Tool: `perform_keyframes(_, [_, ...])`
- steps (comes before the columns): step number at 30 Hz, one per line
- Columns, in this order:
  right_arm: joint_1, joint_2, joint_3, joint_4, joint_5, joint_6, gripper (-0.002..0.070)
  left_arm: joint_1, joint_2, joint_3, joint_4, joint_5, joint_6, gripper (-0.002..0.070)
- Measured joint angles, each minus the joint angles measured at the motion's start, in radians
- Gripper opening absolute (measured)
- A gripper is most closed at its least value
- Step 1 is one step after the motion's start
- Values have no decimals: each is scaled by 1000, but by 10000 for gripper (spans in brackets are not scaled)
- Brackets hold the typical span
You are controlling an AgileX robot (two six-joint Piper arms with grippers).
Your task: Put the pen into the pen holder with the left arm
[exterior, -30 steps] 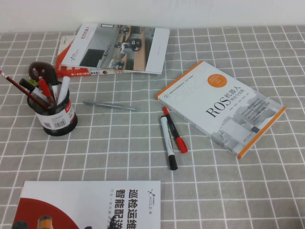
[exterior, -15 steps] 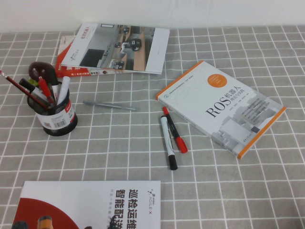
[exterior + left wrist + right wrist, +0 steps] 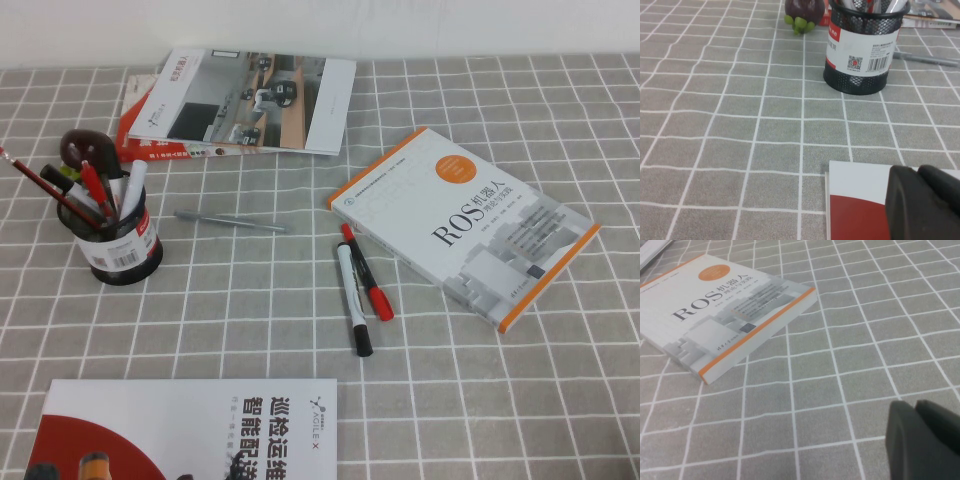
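The pen (image 3: 352, 298), a white marker with a black cap, lies flat on the checked cloth at the table's middle, beside a slim black pen with red ends (image 3: 367, 272). The pen holder (image 3: 118, 240), a black mesh cup with a barcode label, stands at the left, full of pens; it also shows in the left wrist view (image 3: 862, 50). My left gripper (image 3: 917, 172) is shut and empty, low over a red and white booklet (image 3: 860, 210) at the front left, well short of the holder. My right gripper (image 3: 915, 407) is shut and empty over bare cloth, out of the high view.
A thin grey pen (image 3: 232, 221) lies between the holder and the marker. A white and orange book (image 3: 470, 220) lies right of the pens. Magazines (image 3: 240, 100) are stacked at the back. A dark purple fruit (image 3: 804, 10) sits behind the holder.
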Motion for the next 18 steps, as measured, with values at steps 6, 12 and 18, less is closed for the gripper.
perform_keyframes(6, [0, 0, 0, 0, 0, 0, -15, 0, 0, 0, 0, 0, 0, 0])
perform_keyframes(12, [0, 0, 0, 0, 0, 0, -15, 0, 0, 0, -156, -96, -3, 0])
perform_keyframes(18, [0, 0, 0, 0, 0, 0, -15, 0, 0, 0, -475, -270, -56, 0])
